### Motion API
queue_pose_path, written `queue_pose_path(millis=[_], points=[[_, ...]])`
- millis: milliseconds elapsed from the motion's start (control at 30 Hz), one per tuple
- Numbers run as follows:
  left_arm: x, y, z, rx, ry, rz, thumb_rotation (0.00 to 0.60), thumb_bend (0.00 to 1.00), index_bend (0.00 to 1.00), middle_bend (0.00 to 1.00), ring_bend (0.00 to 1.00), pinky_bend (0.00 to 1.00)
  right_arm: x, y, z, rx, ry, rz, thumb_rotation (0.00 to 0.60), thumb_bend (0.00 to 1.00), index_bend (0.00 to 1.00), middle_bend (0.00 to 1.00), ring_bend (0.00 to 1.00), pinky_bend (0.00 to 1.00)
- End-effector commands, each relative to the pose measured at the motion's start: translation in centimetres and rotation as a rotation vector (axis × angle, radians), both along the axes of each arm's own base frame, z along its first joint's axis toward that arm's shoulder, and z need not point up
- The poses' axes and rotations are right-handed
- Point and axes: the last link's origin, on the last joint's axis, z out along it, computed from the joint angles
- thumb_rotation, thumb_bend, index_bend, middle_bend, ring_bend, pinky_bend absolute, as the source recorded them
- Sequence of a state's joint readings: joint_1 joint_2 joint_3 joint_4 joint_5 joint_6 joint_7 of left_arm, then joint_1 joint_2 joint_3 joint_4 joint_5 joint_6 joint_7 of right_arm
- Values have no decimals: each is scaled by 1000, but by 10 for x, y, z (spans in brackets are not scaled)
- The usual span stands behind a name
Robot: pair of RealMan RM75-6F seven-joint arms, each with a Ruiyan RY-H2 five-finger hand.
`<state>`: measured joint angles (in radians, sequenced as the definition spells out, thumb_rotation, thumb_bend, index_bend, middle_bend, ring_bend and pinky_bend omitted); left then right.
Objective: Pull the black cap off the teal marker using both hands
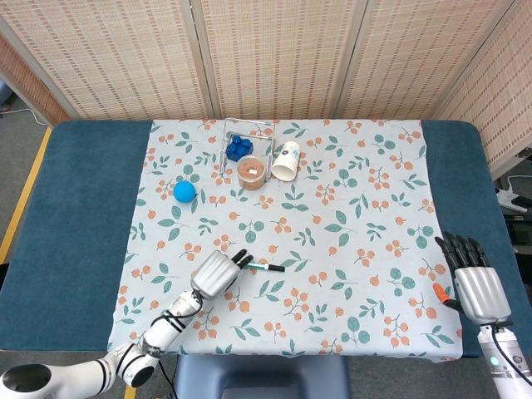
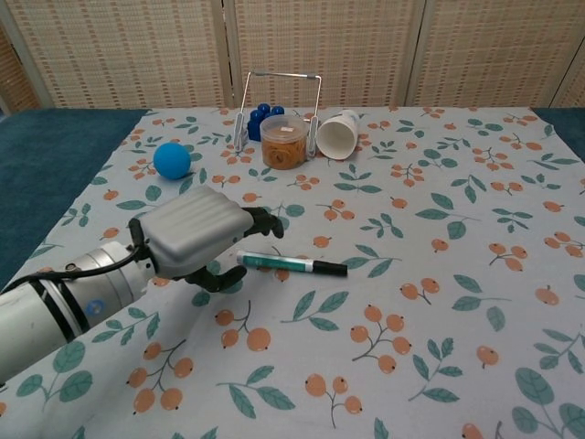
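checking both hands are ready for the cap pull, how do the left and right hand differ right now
The left hand is out over the tablecloth at the teal marker's white end; the right hand is far from it, at the table's right edge. The left hand's fingers curl toward the marker, while the right hand's point straight ahead. Neither hand holds anything, and the black cap is on.
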<state>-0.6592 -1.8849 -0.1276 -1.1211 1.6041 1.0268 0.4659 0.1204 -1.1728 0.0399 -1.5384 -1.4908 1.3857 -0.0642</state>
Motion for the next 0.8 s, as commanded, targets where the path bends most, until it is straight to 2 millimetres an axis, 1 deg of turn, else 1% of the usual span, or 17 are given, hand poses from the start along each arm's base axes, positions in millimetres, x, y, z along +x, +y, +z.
queue_pose_path(millis=[33, 300, 567, 700, 800], points=[[4, 0, -11, -5, 27, -15, 600, 421, 282, 288, 821, 1000, -1, -1, 1, -2, -2, -5, 600, 215, 0, 0, 0, 0], [10, 3, -22, 13, 42, -36, 600, 422, 279, 301, 821, 1000, -2, -2, 1, 5, -3, -16, 600, 215, 0, 0, 0, 0], [9, 9, -27, 45, 73, -42, 600, 420, 317, 388, 821, 1000, -2, -2, 3, 2, -4, -18, 600, 215, 0, 0, 0, 0], [8, 9, -28, 44, 79, -37, 600, 420, 334, 450, 841, 1000, -2, -2, 3, 3, -4, -20, 600, 215, 0, 0, 0, 0], [10, 8, -27, 51, 74, -48, 600, 420, 379, 495, 848, 1000, -2, -2, 2, 4, -5, -18, 600, 215, 0, 0, 0, 0]])
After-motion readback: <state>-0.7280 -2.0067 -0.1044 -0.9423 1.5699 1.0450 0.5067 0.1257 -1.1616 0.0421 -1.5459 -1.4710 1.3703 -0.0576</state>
